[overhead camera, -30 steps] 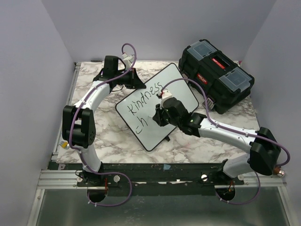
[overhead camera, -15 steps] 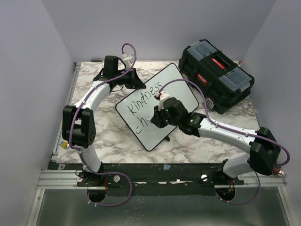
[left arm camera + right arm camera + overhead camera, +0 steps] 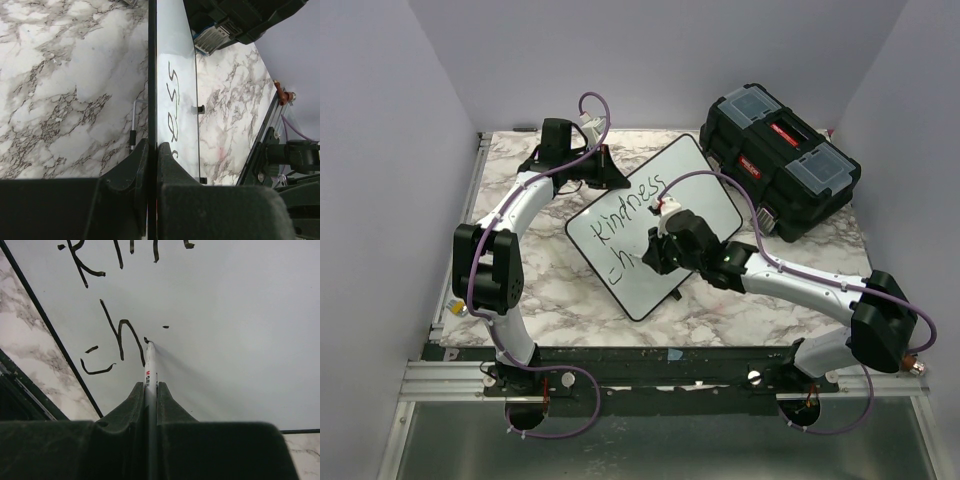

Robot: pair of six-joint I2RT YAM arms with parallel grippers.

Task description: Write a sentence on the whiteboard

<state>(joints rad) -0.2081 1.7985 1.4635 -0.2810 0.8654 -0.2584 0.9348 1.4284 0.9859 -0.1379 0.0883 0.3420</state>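
Observation:
The whiteboard (image 3: 705,195) lies tilted on the marble table, and in the right wrist view its white face (image 3: 225,315) fills the frame. The sentence (image 3: 630,213) reads "kindness", with "ch" (image 3: 112,340) on a second line. My left gripper (image 3: 605,176) is shut on the board's black frame at its far left edge, seen edge-on between the jaws (image 3: 152,147) in the left wrist view. My right gripper (image 3: 660,250) is over the board's middle, shut on a white marker (image 3: 149,367). The marker's tip touches the board just right of the "h".
A black toolbox (image 3: 780,160) with a red label stands at the back right, close to the board's far corner; its corner (image 3: 235,20) shows in the left wrist view. Purple walls enclose the table. A metal rail (image 3: 650,375) runs along the near edge.
My right gripper has shifted slightly with the marker beside the "ch". The left arm and the board have not moved.

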